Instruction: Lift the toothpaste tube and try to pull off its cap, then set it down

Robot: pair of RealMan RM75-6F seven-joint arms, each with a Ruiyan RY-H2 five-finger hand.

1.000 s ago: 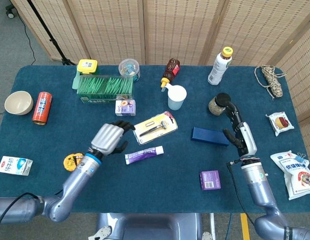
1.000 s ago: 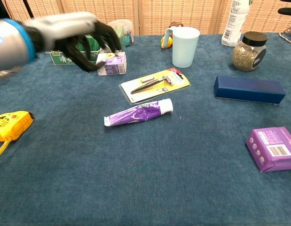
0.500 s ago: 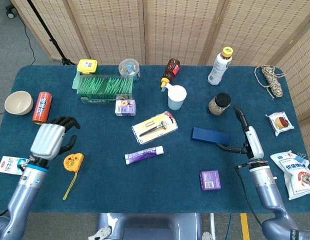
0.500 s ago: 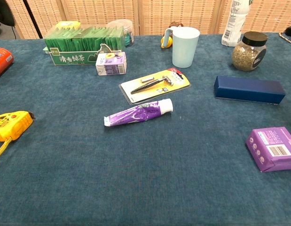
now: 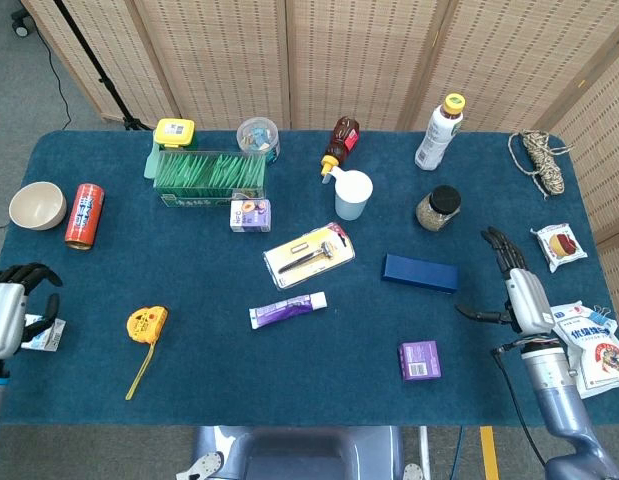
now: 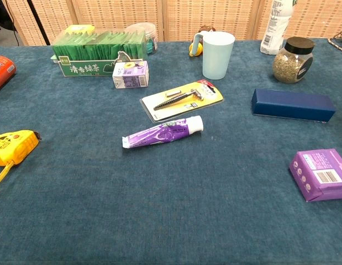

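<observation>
While the earlier head view showed the left hand (image 5: 3,318) above the worktop beside the yellow tape measure (image 5: 145,324), it had since withdrawn to the left edge of the blue felt-covered worktop (image 5: 319,385), where it was held over a small white-and-blue carton (image 5: 41,335) with dark fingers curled and nothing held. The right hand (image 5: 521,295) had likewise retreated toward the right edge, beside a white snack packet (image 5: 593,347); its fingers were spread and it gripped nothing. Neither hand appeared in the chest view.

The purple toothpaste tube with a white cap (image 6: 163,132) lay flat near the middle of the worktop, unchanged in position, cap pointing right. Its printed lettering was too small to read. Just behind it lay a yellow blister card holding a metal razor (image 6: 182,98), apart from the tube.

A green carton of tea sachets (image 6: 92,52) near the rear edge carried white Chinese characters. A small purple-and-white drink carton (image 6: 130,74) stood just in front of it. A pale blue plastic cup (image 6: 217,47) stood upright behind the razor card. A flat navy rectangular box (image 6: 292,105) lay toward the right, with a glass jar with a black lid (image 6: 291,59) behind it. A purple cardboard box bearing a barcode label (image 6: 321,174) lay near the front right.
</observation>
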